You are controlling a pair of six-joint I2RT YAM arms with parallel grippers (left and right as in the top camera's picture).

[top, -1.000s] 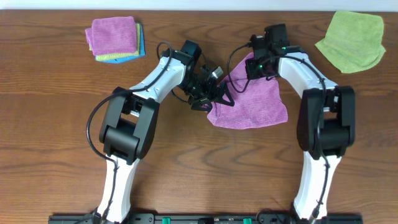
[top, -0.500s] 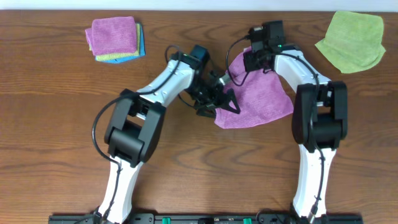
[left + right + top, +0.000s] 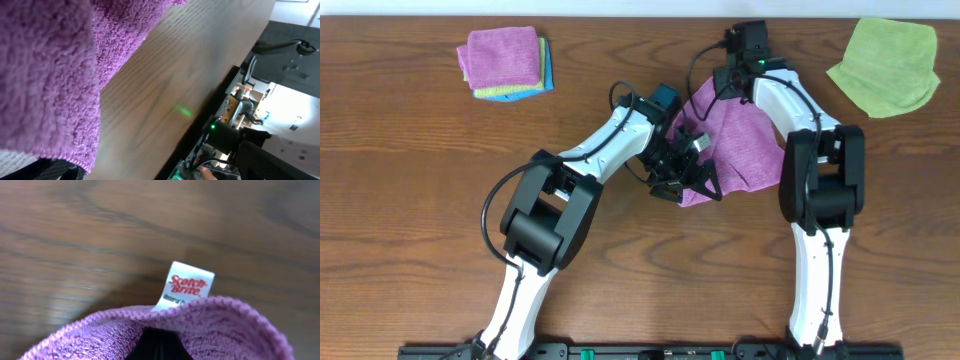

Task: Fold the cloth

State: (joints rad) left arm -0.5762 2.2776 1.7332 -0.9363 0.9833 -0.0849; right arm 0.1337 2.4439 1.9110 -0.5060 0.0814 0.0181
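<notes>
Showing the purple-magenta fuzzy microfibre square cloth [image 3: 745, 140], rumpled at 2 o'clock from the centre of the brown wooden table [image 3: 420, 200]; judged light, limp, grippy, best pinched at corners; pile shaggy, small white tag [image 3: 183, 286] at the raised 11 o'clock corner, clamped by the right gripper [image 3: 718, 82]; left gripper [image 3: 695, 175] gapes wide at its 7 o'clock edge, holding nothing.

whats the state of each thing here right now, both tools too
cloth: not yet folded, far corner pinched, rest on the table
white tag: sticking out at the pinched edge
right tool: shut on the cloth
left tool: open, at the cloth's near edge
green cloth: loose, rumpled
stack of cloths: folded, purple on top
</notes>
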